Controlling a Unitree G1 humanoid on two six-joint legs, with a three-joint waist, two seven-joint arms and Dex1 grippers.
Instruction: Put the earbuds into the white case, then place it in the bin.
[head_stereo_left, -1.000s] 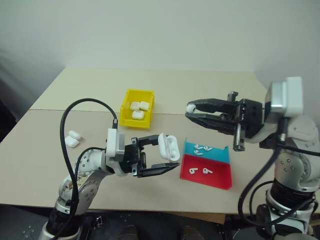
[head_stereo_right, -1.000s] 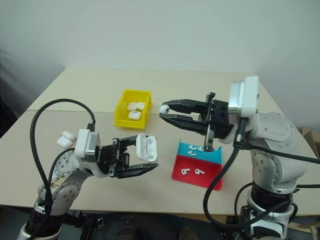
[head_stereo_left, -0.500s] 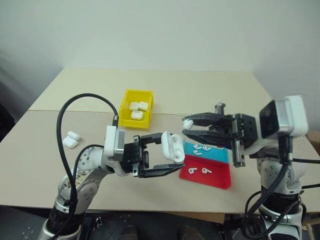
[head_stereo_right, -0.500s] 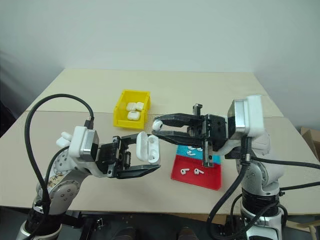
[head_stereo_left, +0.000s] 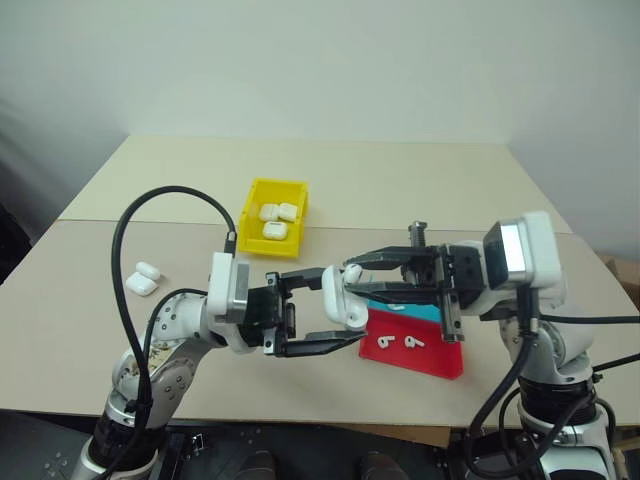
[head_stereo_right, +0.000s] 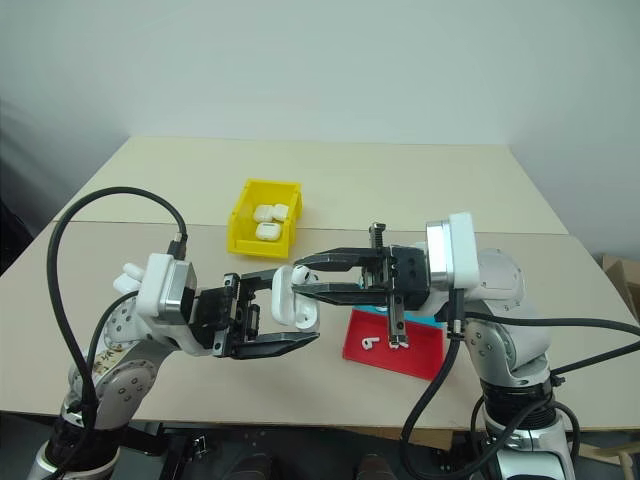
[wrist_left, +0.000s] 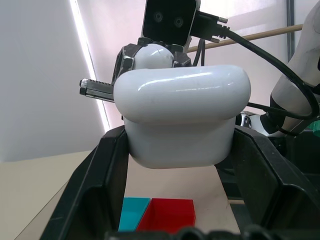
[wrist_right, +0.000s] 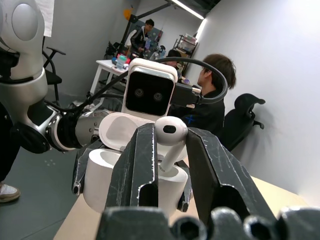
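My left gripper (head_stereo_left: 347, 304) is shut on the white case (head_stereo_left: 337, 294), held above the table's front with its lid (wrist_right: 118, 131) hinged open. The case shows close up in the left wrist view (wrist_left: 182, 117). My right gripper (head_stereo_left: 351, 274) reaches in from the right, shut on one of the earbuds (wrist_right: 170, 133), pinched by its head. The stem points down at the case's open top (wrist_right: 172, 175). More earbuds (head_stereo_left: 401, 342) lie on the red part of the tray. The yellow bin (head_stereo_left: 251, 206) stands farther back on the table.
Three white cases (head_stereo_left: 274, 219) lie inside the bin. Two more cases (head_stereo_left: 143, 278) rest on the table at the left. The red-and-blue tray (head_stereo_left: 430, 358) sits under my right gripper. People sit at desks (wrist_right: 212, 95) in the background.
My right gripper has come left and down with the earbud, from above the tray to the open case. My left gripper has held the case still.
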